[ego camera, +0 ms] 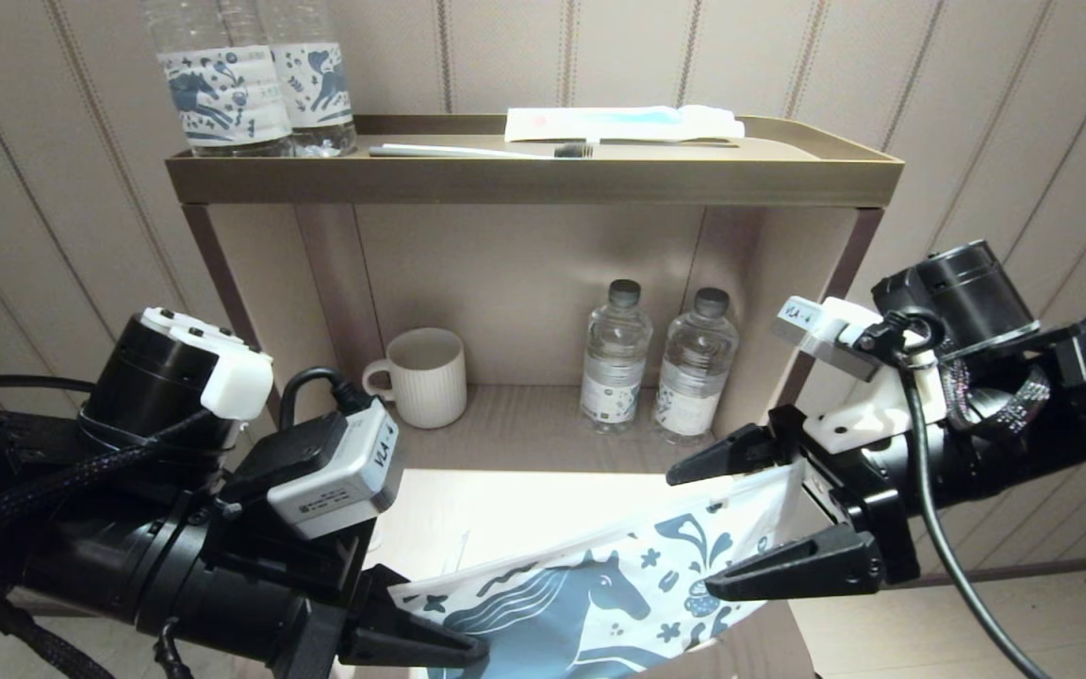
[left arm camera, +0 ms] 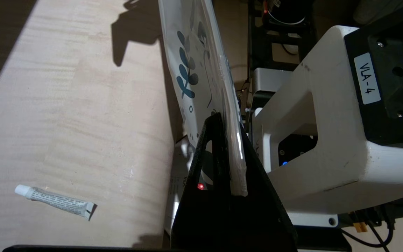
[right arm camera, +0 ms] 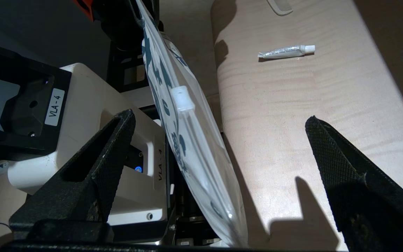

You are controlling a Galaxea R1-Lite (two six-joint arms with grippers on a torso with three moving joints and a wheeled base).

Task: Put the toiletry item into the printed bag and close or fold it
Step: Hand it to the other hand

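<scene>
The printed bag (ego camera: pixel 600 594), white with a dark blue horse, hangs stretched above the light wooden table (ego camera: pixel 505 509). My left gripper (ego camera: pixel 453 641) is shut on the bag's left end; in the left wrist view the sealed edge of the bag (left arm camera: pixel 187 52) runs between the closed fingers of the left gripper (left arm camera: pixel 229 124). My right gripper (ego camera: pixel 694 533) stands wide open around the bag's right end without pinching it. From the right wrist, the bag (right arm camera: pixel 194 157) and its white slider (right arm camera: pixel 181 99) pass between the spread fingers of the right gripper (right arm camera: pixel 219 117). One end of the white comb (right arm camera: pixel 280 6) lies on the table.
A small toothpaste tube (right arm camera: pixel 287 51) lies on the table (left arm camera: pixel 82 105). Behind, a shelf holds a white mug (ego camera: pixel 425 377) and two water bottles (ego camera: pixel 614 354). Its top tray (ego camera: pixel 534 179) carries horse-label bottles (ego camera: pixel 251 85), a toothbrush (ego camera: pixel 477 150) and a flat packet (ego camera: pixel 623 123).
</scene>
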